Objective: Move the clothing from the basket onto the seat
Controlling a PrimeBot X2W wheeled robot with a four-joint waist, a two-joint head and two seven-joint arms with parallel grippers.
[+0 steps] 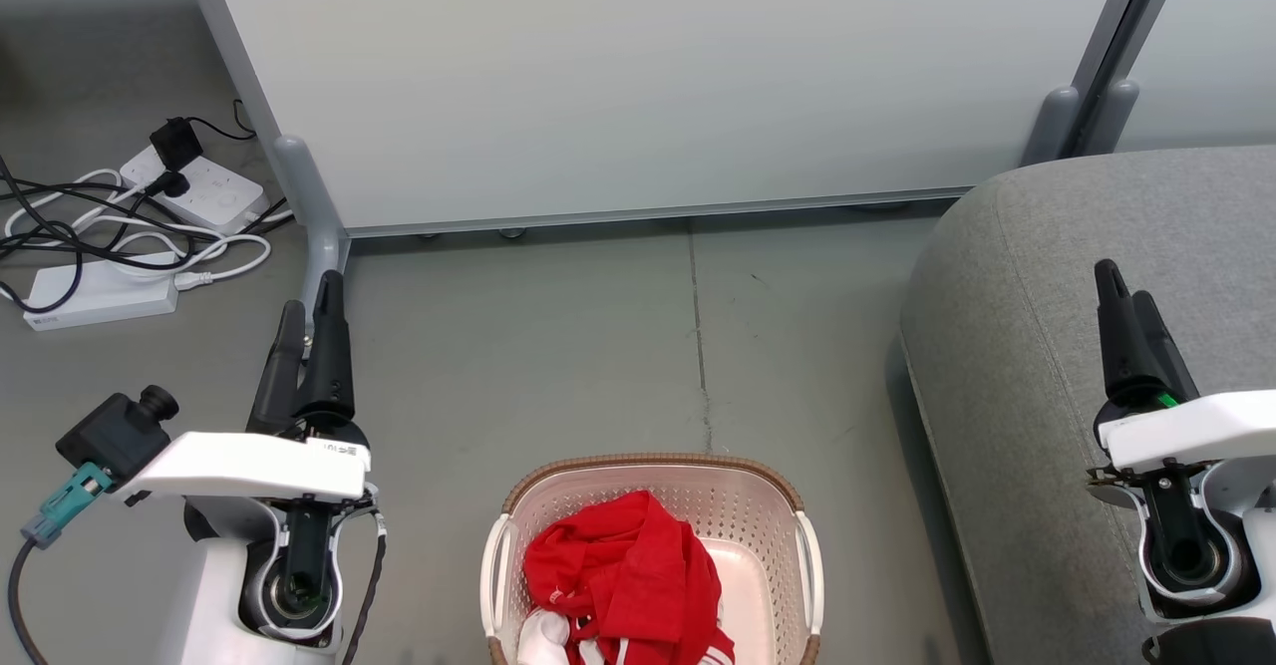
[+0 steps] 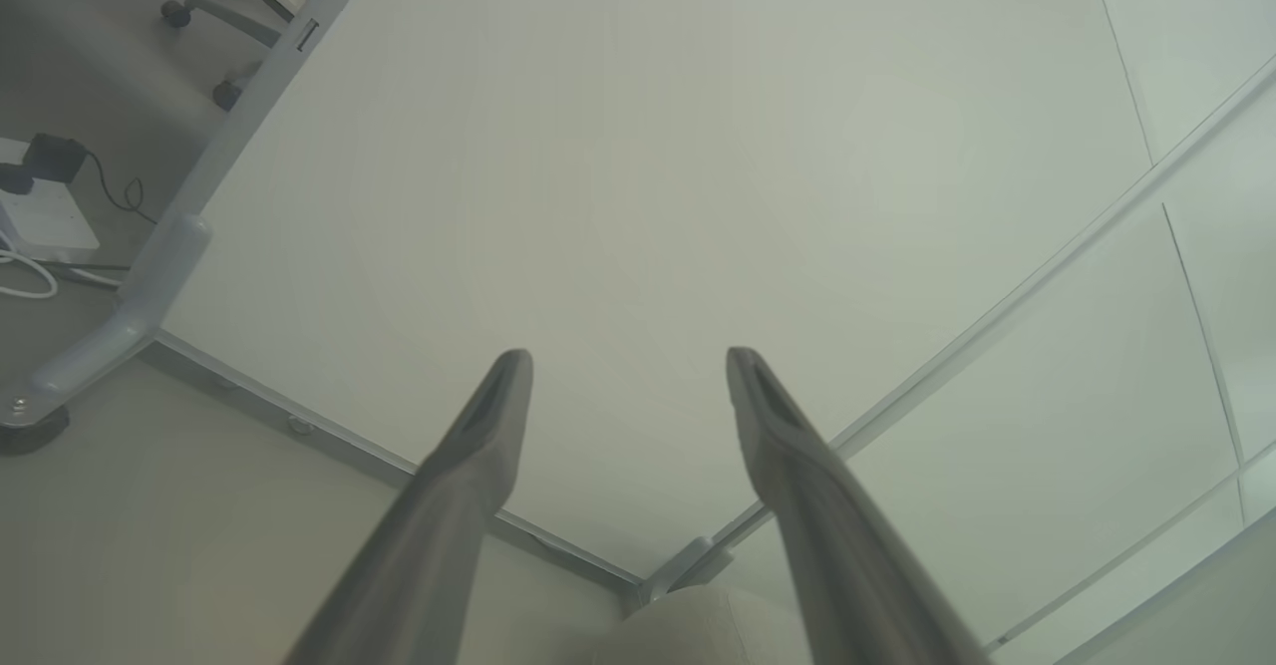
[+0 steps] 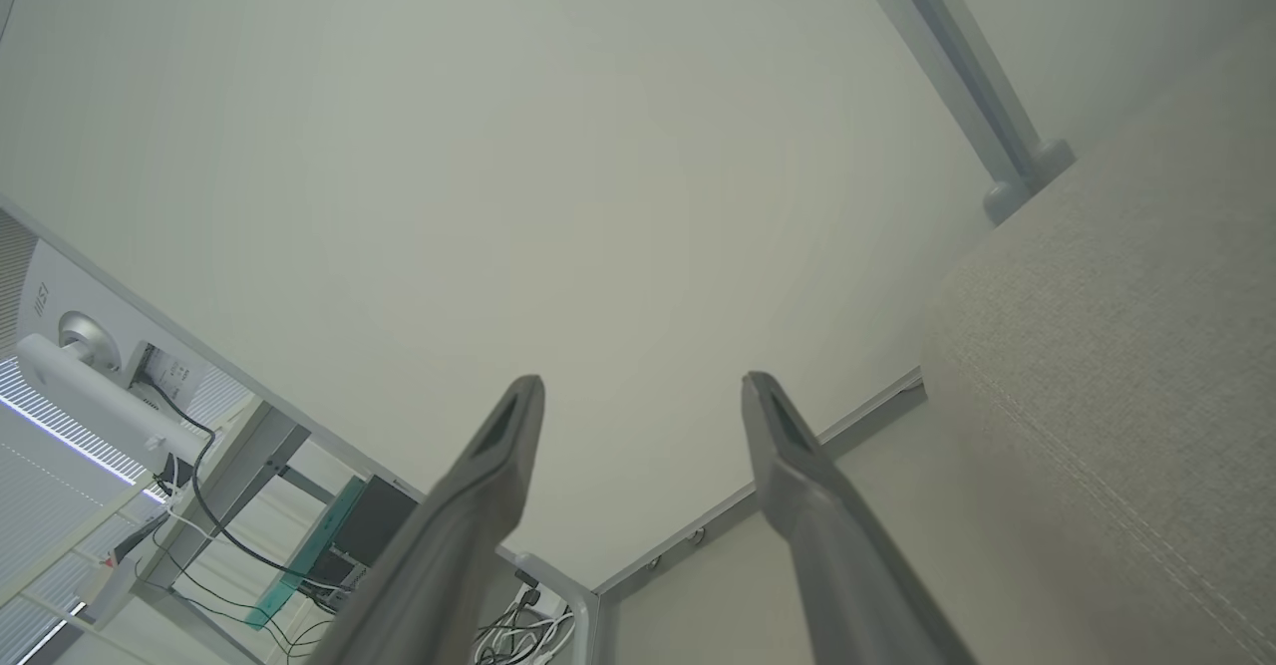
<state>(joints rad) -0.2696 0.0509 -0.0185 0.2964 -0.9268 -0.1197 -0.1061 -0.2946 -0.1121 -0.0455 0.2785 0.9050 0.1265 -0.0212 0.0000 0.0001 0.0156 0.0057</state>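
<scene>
**A:** Where's the load?

**B:** All the clothing is in the basket. It sits on the floor at bottom centre of the head view, between the arms. The seat is just to the robot's right, and the part I can see is bare.

**A:** Grippers?

**B:** Left gripper and right gripper both have fingers spread apart and are empty. They point forward at the partition. The right one hovers over the seat edge, the left over bare floor. It reads as a neutral ready pose: either arm can reach the centred basket, and the carry to the seat is short.

**A:** Fabric?

**B:** A bright red crumpled heap, piled toward the basket's left half. There's white striping low down and a small white piece at lower left. The frame cuts off the basket's near end, so the garment count is unclear. It's soft and bunched, so I'd expect it to drape and trail when lifted.
</scene>
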